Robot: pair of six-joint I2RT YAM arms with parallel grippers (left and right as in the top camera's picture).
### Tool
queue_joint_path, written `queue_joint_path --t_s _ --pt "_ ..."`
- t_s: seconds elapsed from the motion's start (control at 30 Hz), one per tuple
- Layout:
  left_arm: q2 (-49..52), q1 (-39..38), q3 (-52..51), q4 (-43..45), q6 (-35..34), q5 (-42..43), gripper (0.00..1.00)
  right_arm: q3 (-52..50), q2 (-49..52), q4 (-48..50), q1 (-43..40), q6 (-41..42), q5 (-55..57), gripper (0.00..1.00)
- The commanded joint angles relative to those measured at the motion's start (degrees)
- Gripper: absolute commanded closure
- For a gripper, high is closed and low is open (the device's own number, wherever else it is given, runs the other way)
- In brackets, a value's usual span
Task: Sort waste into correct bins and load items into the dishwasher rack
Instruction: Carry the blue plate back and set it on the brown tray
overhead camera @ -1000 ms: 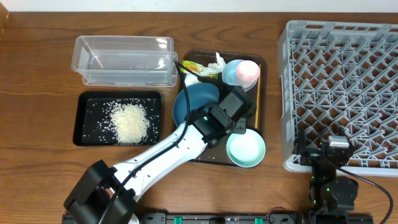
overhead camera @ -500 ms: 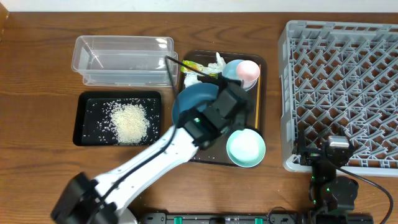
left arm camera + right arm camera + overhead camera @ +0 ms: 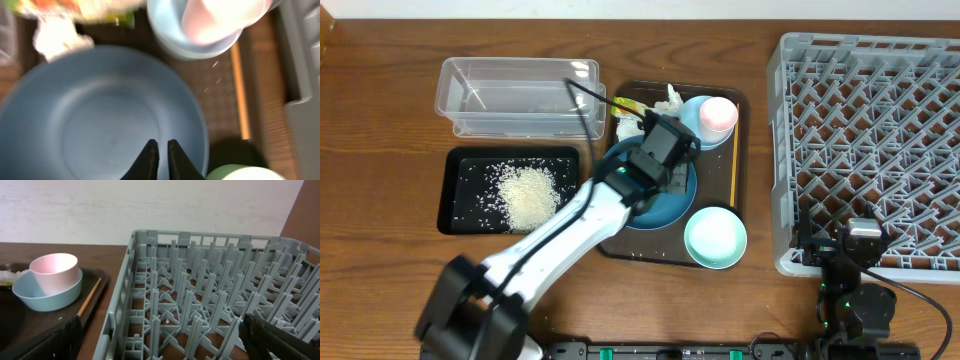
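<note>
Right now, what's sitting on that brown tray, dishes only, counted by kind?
Bowls: 3 (dark blue bowl, mint-green bowl, light blue bowl)
Cups: 1 (pink cup, standing in the light blue bowl)
Sticks: 1 (orange stick)
Total: 5 on the brown tray

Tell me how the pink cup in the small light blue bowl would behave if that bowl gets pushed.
The pink cup stands loose inside the small light blue bowl, so it would probably ride along, maybe tipping against the rim. It looks smooth and rigid, likely light and slightly slippery. Being round, it could roll if knocked out.
</note>
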Motion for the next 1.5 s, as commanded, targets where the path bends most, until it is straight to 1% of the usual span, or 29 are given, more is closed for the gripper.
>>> queue_joint_path --t_s 0.0,0.07,0.23,0.33,0.5,0.63,0.83,1.03,1.23,1.33,1.37,1.43,1.47 --pt "3.8 -0.2 0.3 -0.3 0.3 -0.2 0.93 0.0 0.0 -0.2 -0.4 -0.4 0.2 0.01" --pt "6.0 -0.5 0.3 -0.3 0.3 1.4 0.94 0.0 0.0 -0.2 -0.4 -0.4 0.2 0.01" --pt "8.1 -0.8 0.3 -0.6 0.3 8.9 0.94 0.0 0.0 -0.2 -0.4 -0.4 0.2 0.01" --pt "8.1 -1.5 0.3 -1.3 0.2 10.4 0.94 0.0 0.0 -0.2 -0.4 -0.4 0.2 0.01" --pt "8.1 -4.1 0.0 -3.6 0.3 10.2 0.94 0.0 0.0 -0.2 -0.4 -0.4 0.2 0.01" --pt "8.1 -5.9 -1.0 -3.6 0.3 8.3 0.94 0.0 0.0 -0.2 -0.4 -0.4 0.2 0.01" --pt "8.1 -6.7 -1.5 -3.6 -0.8 8.2 0.94 0.0 0.0 -0.2 -0.4 -0.4 0.2 0.01" --pt "7.8 -6.9 -1.5 -3.6 -1.9 10.1 0.94 0.0 0.0 -0.2 -0.4 -0.4 0.2 0.01" --pt "3.1 -6.8 -1.0 -3.6 -1.9 9.8 0.94 0.0 0.0 -0.2 -0.4 -0.4 0.2 0.01" --pt "-1.0 -6.8 -0.9 -3.6 -1.9 6.5 0.94 0.0 0.0 -0.2 -0.4 -0.4 0.2 0.01" --pt "-2.4 -6.8 -0.9 -3.5 -1.9 4.9 0.91 0.0 0.0 -0.2 -0.4 -0.4 0.2 0.01" --pt "-5.4 -6.8 -0.9 -2.4 -1.9 1.0 0.78 0.0 0.0 -0.2 -0.4 -0.4 0.2 0.01" --pt "-6.9 -6.8 -0.9 -1.4 -1.9 -0.9 0.68 0.0 0.0 -0.2 -0.4 -0.4 0.2 0.01"
